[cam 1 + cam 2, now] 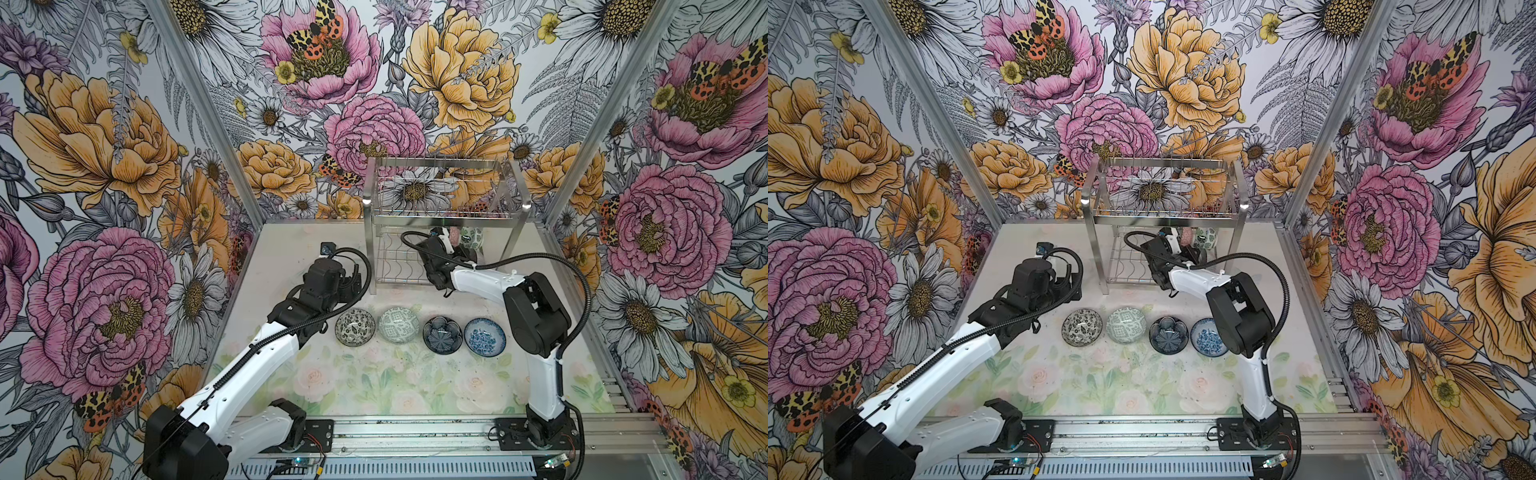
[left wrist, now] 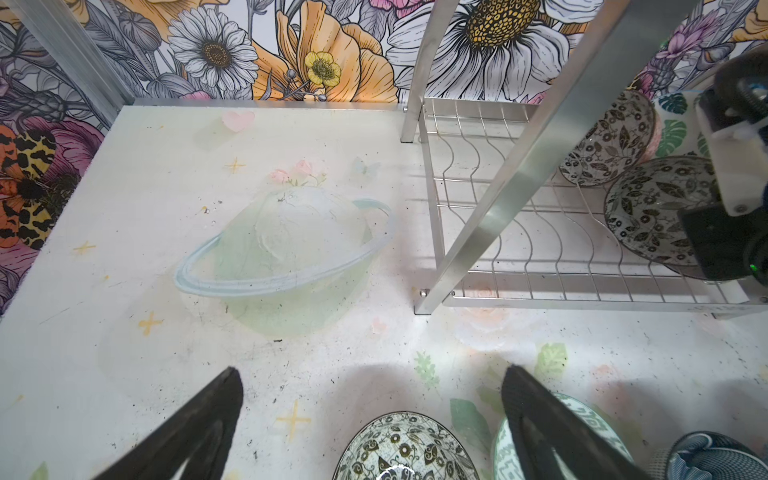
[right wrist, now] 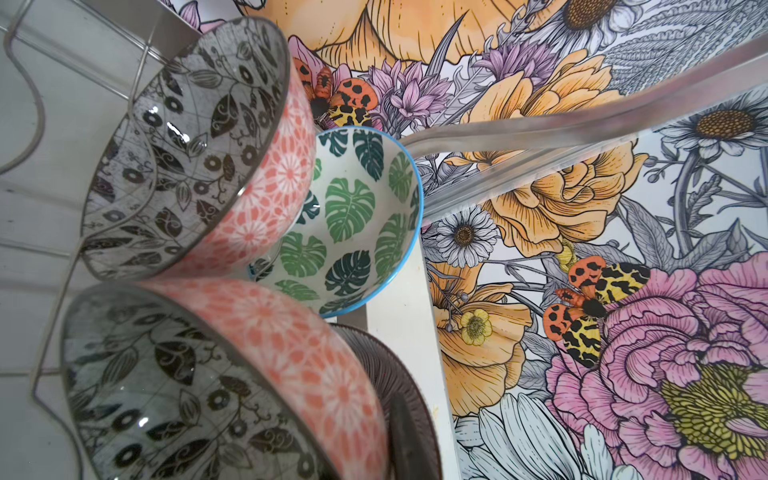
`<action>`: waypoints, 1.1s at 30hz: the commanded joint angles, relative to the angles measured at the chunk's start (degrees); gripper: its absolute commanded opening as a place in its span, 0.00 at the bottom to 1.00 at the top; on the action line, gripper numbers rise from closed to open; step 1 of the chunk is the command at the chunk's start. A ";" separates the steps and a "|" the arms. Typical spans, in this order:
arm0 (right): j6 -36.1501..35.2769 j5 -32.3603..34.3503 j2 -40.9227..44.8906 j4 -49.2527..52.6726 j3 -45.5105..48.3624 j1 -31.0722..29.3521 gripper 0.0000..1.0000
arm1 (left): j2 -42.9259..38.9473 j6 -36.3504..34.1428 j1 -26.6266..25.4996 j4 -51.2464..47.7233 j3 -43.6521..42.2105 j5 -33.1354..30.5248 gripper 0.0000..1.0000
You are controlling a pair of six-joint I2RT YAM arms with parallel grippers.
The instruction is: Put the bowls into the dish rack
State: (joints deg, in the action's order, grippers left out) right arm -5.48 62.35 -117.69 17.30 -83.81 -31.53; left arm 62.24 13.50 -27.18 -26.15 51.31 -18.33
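Left claw (image 1: 354, 282) hangs spread wide in both top views, just beside the dish rack (image 1: 444, 213). The right claw (image 1: 460, 250) reaches under the rack's upper tier, pressed together; whether it pinches anything I cannot tell. Four bowls (image 1: 399, 325) sit in a row on the pale, flower-printed surface (image 1: 374, 386), with bold floral walls (image 1: 104, 145) all round. From the left wrist, the surface shows scuffs, yellow stars and a faded ringed planet (image 2: 286, 253). From the right wrist, two pink-sided bowls (image 3: 266, 174) and a leaf-patterned bowl (image 3: 353, 216) stand on edge in the rack.
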 commanded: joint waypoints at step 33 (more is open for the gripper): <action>0.90 -5.03 2.90 -2.52 1.22 -1.37 0.38 | -3.26 1.16 1.43 1.89 -1.59 3.29 0.99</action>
State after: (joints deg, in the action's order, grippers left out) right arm -5.34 58.15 -117.75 15.51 -83.61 -32.71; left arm 60.23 13.52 -26.33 -25.45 50.22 -16.43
